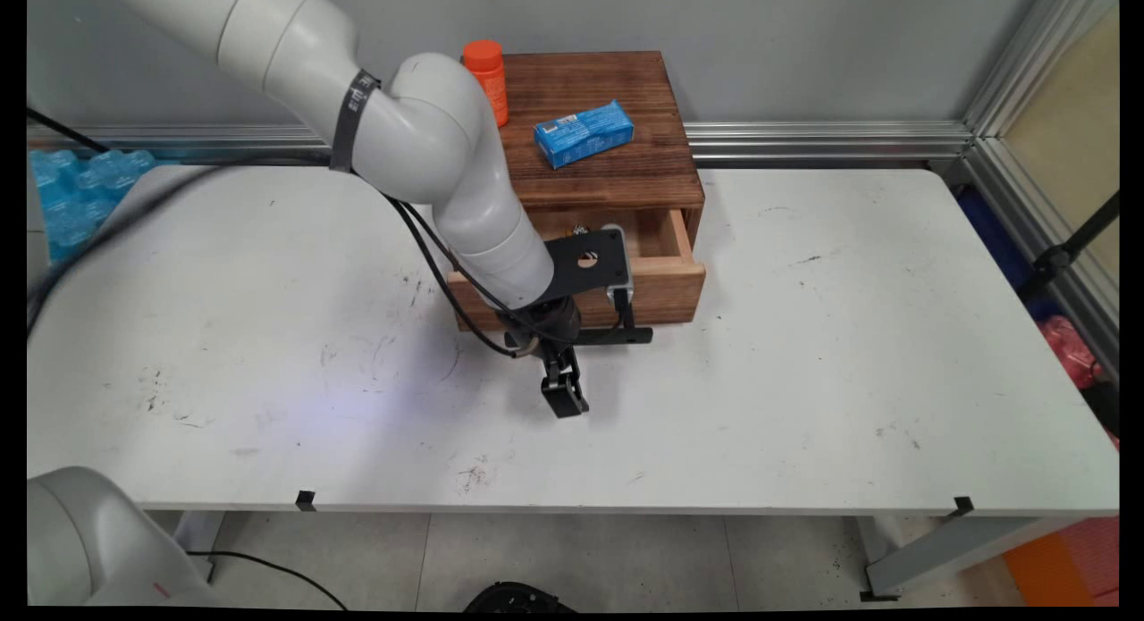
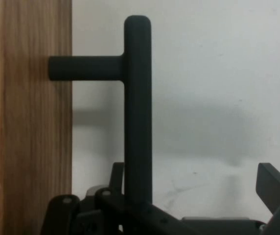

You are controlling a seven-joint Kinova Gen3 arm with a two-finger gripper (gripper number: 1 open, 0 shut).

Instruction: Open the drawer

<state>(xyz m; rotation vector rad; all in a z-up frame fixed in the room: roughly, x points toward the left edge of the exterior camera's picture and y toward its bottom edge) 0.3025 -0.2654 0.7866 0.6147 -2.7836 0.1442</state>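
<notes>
Gripper [image 1: 565, 398] pointing down at white table [image 1: 804, 353], just in front of the pulled-out wooden drawer [image 1: 666, 277]. Fingers [image 2: 274, 188] spread apart, holding nothing. Black bar handle [image 2: 137, 112] of the drawer front between them, closer to the left finger, contact unclear. Behind, on top of the wooden drawer box [image 1: 617, 170]: blue carton [image 1: 584, 133] and orange bottle [image 1: 488, 78].

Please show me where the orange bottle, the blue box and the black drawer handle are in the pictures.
orange bottle [image 1: 488, 79]: main view, on its body under the cap.
blue box [image 1: 584, 133]: main view, on its top face.
drawer handle [image 2: 137, 117]: hand view, on the long bar's middle.
</notes>
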